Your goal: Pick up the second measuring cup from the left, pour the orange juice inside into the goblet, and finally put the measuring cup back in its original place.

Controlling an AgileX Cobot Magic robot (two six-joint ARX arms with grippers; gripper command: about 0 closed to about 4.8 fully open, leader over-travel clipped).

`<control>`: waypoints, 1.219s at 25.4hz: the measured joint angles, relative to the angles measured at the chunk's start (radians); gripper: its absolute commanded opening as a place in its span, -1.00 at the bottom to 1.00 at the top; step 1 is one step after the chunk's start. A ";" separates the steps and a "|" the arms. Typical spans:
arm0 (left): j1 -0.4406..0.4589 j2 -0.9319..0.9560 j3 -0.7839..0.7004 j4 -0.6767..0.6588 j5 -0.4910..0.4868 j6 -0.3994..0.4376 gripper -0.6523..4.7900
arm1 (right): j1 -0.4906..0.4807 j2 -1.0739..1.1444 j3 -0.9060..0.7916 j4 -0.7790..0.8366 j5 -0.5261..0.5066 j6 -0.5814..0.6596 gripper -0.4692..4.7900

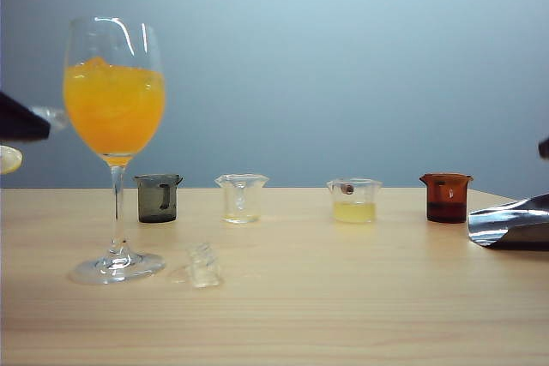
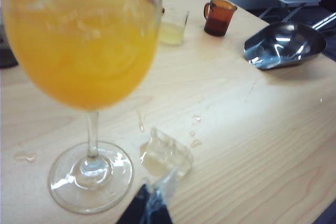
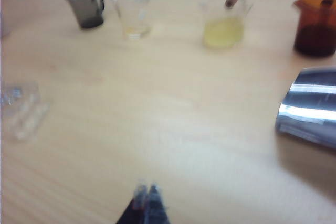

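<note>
I see the juice (image 1: 114,109) in the goblet (image 1: 114,152) near the tabletop's left edge and the cup (image 1: 241,199) back in its row, both grippers (image 2: 151,208) (image 3: 147,199) pinched empty, so a careless swing could tip it.

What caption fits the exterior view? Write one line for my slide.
Goblet full of orange juice; second measuring cup back in the row, nearly empty; ice cube beside the goblet's foot.
</note>
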State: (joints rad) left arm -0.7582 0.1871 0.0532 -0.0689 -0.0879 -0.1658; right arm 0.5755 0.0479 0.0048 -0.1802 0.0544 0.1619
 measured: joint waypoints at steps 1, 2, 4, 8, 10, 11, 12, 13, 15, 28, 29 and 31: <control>0.000 0.000 -0.010 0.008 0.000 -0.001 -0.78 | 0.000 0.000 0.000 0.008 0.006 0.000 -0.82; 0.000 0.000 -0.026 0.025 0.000 -0.005 -0.78 | 0.000 0.000 0.000 0.003 0.008 -0.001 -0.82; 0.000 0.000 -0.047 0.024 0.008 -0.007 -0.78 | 0.000 0.000 0.000 0.003 0.010 -0.001 -0.82; 0.000 0.001 -0.047 0.010 0.017 -0.008 -0.77 | 0.000 0.000 0.000 0.002 0.010 -0.001 -0.82; 0.000 0.001 -0.047 0.008 0.017 -0.008 -0.77 | 0.000 0.000 0.000 0.002 0.010 -0.001 -0.82; 0.000 0.001 -0.047 0.007 0.017 -0.008 -0.77 | 0.000 0.000 0.000 0.001 0.010 -0.001 -0.82; 0.000 0.001 -0.047 0.006 0.017 -0.008 -0.77 | 0.000 0.000 0.000 0.000 0.010 -0.001 -0.82; 0.000 0.001 -0.047 0.005 0.017 -0.008 -0.77 | 0.000 0.000 0.000 -0.001 0.010 -0.001 -0.82; 0.001 0.000 -0.046 0.005 0.017 -0.008 -0.77 | -0.001 -0.012 0.000 0.014 0.012 -0.002 -0.82; 0.483 -0.098 -0.046 -0.011 0.153 -0.008 -0.77 | -0.239 -0.047 0.000 0.000 0.000 -0.002 -0.82; 0.525 -0.115 -0.046 -0.010 0.149 -0.008 -0.77 | -0.259 -0.047 0.000 0.000 -0.001 -0.002 -0.82; 0.614 -0.159 -0.046 -0.011 0.148 -0.008 -0.77 | -0.303 -0.047 0.000 0.000 -0.002 -0.002 -0.82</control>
State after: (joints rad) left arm -0.1440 0.0284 0.0071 -0.0803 0.0605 -0.1738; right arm 0.2726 0.0010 0.0048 -0.1806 0.0528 0.1604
